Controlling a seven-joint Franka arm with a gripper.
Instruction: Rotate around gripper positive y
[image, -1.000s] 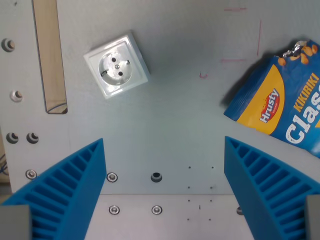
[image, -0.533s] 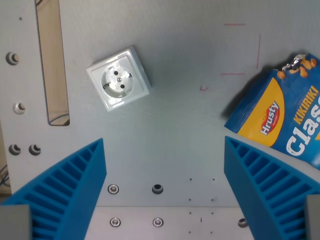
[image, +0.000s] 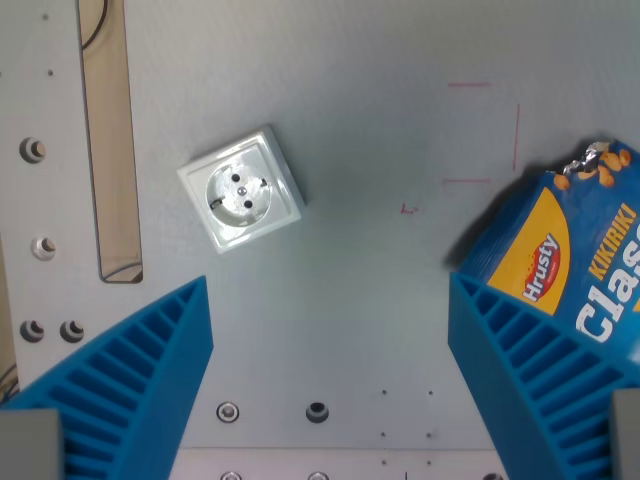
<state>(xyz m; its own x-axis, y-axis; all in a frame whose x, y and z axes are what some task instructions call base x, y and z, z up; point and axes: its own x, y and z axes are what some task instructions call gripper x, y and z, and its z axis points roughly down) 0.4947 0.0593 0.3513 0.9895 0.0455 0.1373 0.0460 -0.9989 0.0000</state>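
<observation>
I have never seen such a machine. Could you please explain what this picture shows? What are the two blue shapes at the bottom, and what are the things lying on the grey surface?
The camera sits on a robot arm's wrist and looks down. The two ribbed blue shapes are the fingers of its claw. They stand wide apart and hold nothing. Below is a grey metal table with screws and holes. On it lie a white wall socket, on the wrist view's left, and a blue snack bag, on the wrist view's right. A long wooden slot runs along the far left.
</observation>
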